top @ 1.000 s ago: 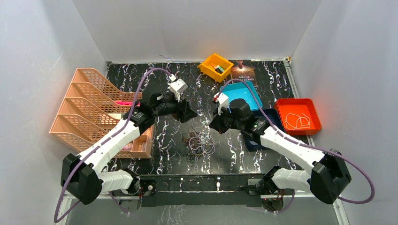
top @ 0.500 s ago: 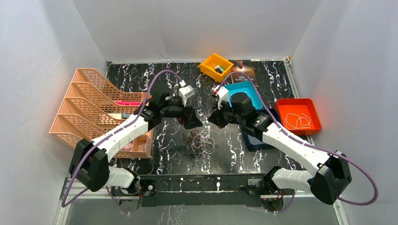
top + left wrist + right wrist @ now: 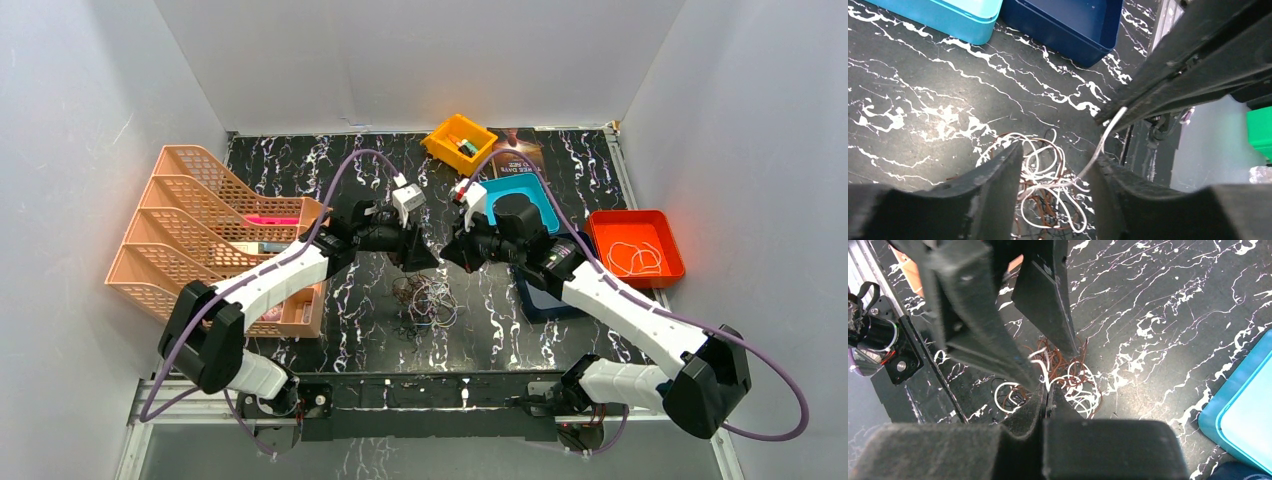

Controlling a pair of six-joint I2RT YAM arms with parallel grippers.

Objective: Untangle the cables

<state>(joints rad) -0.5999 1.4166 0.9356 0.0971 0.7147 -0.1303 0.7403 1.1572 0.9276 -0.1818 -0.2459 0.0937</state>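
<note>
The cables (image 3: 425, 300) lie as a small clump of thin white, reddish-brown and black loops on the black marbled table. My right gripper (image 3: 447, 258) hangs just above the clump's far side, shut on a white cable strand that rises from the clump to its tips (image 3: 1047, 385). My left gripper (image 3: 420, 262) faces it closely from the left. In the left wrist view the left gripper (image 3: 1058, 155) is open, its fingers straddling the cables (image 3: 1041, 187), and the lifted white strand (image 3: 1100, 145) passes between them. The cables (image 3: 1078, 382) show beyond the right jaws.
A peach file rack (image 3: 200, 240) stands at the left. A yellow bin (image 3: 458, 142) and a dark book (image 3: 520, 150) sit at the back. A teal tray (image 3: 515, 195), a dark blue tray (image 3: 540, 300) and a red tray (image 3: 635, 247) holding a white cable lie to the right.
My left arm has reached rightward until its gripper nearly meets the right gripper above the clump. The right gripper has risen a little, still shut.
</note>
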